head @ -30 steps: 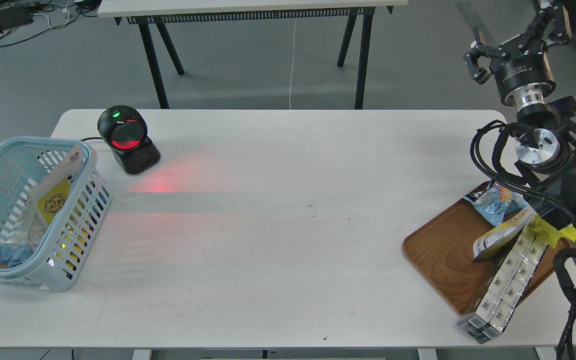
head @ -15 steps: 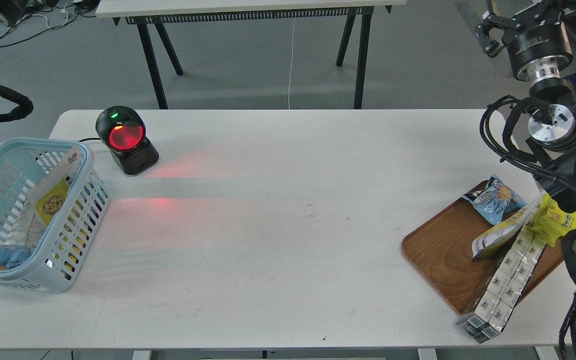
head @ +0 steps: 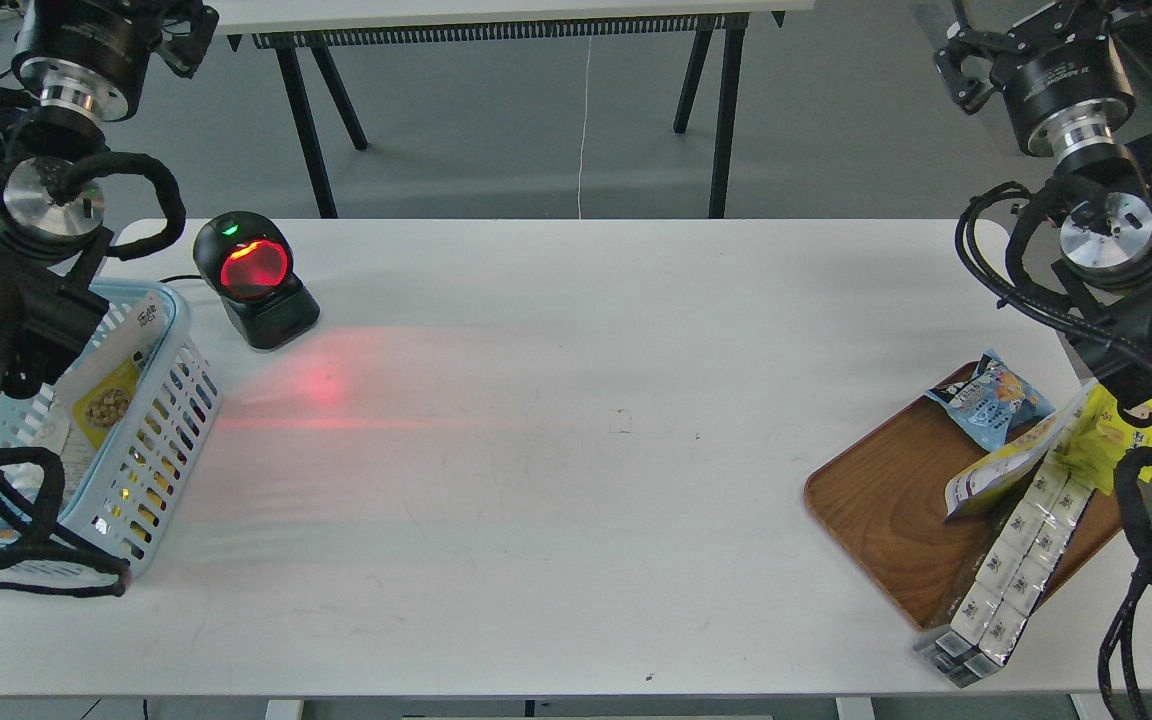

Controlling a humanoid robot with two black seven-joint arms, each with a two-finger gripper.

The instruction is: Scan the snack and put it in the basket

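The snack [head: 108,392], a yellow and white pouch with a round picture of brown balls, leans upright inside the light blue basket [head: 164,420] at the table's left edge. My left arm covers the basket's left half. My left gripper [head: 181,22] is raised at the top left, far above the basket, with its fingers cut off by the view's edge. My right gripper [head: 966,55] is raised at the top right, its fingers also partly out of view. Neither gripper shows anything held. A similar yellow and white pouch [head: 994,472] lies on the tray.
A black scanner [head: 254,278] with a glowing red window stands next to the basket and throws red light on the table. A brown wooden tray [head: 881,505] at the right holds a light blue snack bag [head: 991,400], a bright yellow packet [head: 1124,432] and a long pack of white cartons [head: 1011,565].
My left arm has come into view from the left and now stands over the basket's left half. My right arm has lifted higher and back. The pouch in the basket has not moved.
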